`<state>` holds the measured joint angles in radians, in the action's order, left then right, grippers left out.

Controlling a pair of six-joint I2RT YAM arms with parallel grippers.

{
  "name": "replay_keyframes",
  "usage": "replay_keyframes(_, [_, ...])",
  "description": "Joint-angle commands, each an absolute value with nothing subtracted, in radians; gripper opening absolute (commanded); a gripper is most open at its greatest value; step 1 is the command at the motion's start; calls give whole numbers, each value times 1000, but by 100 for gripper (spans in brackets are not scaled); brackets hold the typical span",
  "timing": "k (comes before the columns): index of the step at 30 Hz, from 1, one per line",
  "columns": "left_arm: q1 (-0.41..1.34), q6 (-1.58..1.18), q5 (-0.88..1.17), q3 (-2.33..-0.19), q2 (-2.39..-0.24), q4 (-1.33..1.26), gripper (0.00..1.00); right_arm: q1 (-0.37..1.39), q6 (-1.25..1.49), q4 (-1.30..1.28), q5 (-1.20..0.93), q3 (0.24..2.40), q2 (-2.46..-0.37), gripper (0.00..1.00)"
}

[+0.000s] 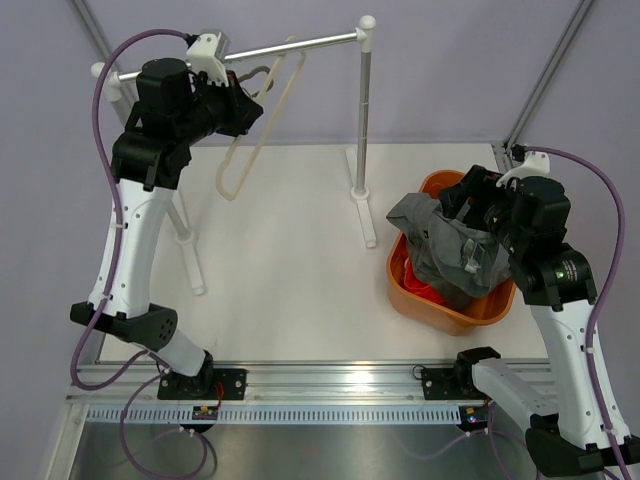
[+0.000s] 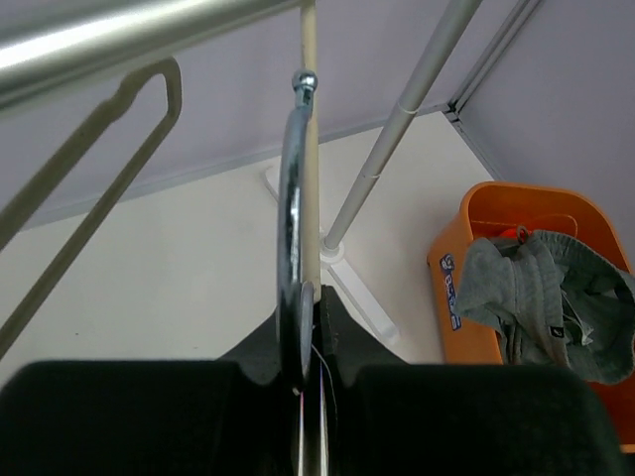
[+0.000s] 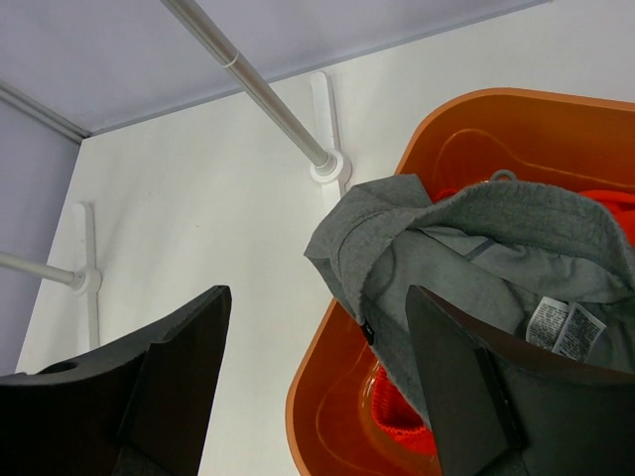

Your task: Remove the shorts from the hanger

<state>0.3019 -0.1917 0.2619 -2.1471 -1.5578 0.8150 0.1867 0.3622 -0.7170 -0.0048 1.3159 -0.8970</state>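
The grey shorts (image 1: 440, 245) lie crumpled, white label showing, heaped over the orange-red shorts (image 3: 407, 436) in an orange basin (image 1: 440, 312) at the right of the worktop (image 1: 290, 260). The right gripper (image 3: 317, 293) gapes empty above them. The left gripper (image 2: 313, 297) is clamped on the chrome hook of the hanger (image 2: 312, 208), far left.

A rack stands along the far edge of the white counter (image 1: 300, 290), its rail (image 1: 300, 44) carried on two footed posts. A bare cream hanger (image 1: 270, 125) is held by its hook close to the rail and slants down toward the near side. The left arm (image 1: 135, 230) reaches up to the rail, its pincer (image 1: 250, 100) at the hanger's top. By the right edge sits an orange tub (image 1: 440, 312). Grey shorts (image 1: 440, 245) lie heaped over its left rim, and red shorts (image 1: 420, 287) show in the bottom beneath them. The right arm (image 1: 565, 300) bends over the tub, its pincer (image 1: 458, 205) just above the grey shorts.
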Motion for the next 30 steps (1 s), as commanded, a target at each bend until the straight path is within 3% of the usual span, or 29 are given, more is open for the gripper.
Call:
replay_keyframes(1, [291,-181,258,-2232,-1588,739,0,181,350,-660,-49,1345,-899,79])
replay_keyframes(30, [290,-144,23,-2391,-1810,612,0,181,318,-646,-57,1387,-942,79])
